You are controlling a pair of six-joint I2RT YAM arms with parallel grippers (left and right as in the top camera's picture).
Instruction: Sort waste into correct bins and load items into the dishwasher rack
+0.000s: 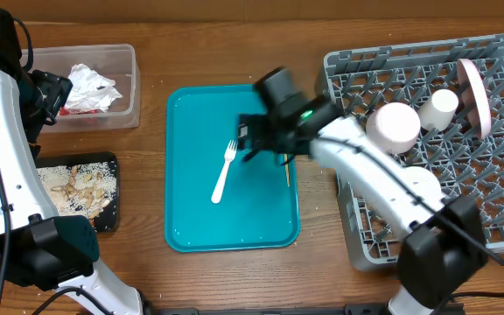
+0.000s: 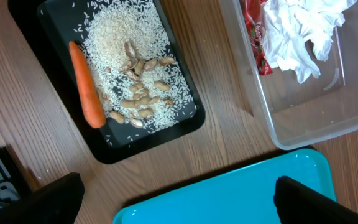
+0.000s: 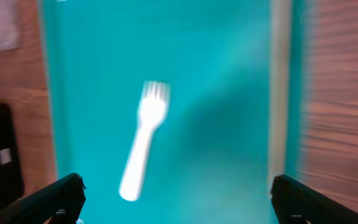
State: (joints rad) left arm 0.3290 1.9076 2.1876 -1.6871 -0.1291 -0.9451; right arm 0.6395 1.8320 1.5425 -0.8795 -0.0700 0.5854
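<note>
Over the teal tray: the right gripper (image 3: 179, 202) hangs above the middle of the teal tray (image 1: 191, 201), fingers spread wide with nothing between them.
Fork: the white fork (image 1: 224, 172) lies flat on the teal tray, tines toward 1 o'clock, handle toward 7 o'clock, just off the gripper on its 8 o'clock side and untouched.
Stick: the thin wooden stick (image 1: 287, 171) lies along the teal tray's 3 o'clock edge, partly under the right arm.
Left gripper: the left gripper (image 2: 179, 202) sits at the table's 9 o'clock side near the two bins, fingers wide apart and empty.
Clear tub: the clear tub (image 1: 134, 83) stands at 10 o'clock and holds the crumpled napkins (image 2: 297, 31) and the red wrapper (image 2: 253, 31).
Black tray: the black tray (image 2: 51, 37) sits at 8 o'clock and holds the carrot (image 2: 86, 84), the rice (image 2: 123, 31) and the beige scraps (image 2: 138, 93).
Rack: the rack (image 1: 497, 219) fills the 3 o'clock side, with a bowl (image 1: 394, 127) upside down, a cup (image 1: 438, 109) beside it and a plate (image 1: 475, 96) stood on edge at 1 o'clock.
Second bowl: I cannot make one out.
Done, as I judge it: the waste looks sorted, and most of the crockery is loaded.
Left to do: the fork and the stick need to go into the rack; the fork looks like the next pick.
</note>
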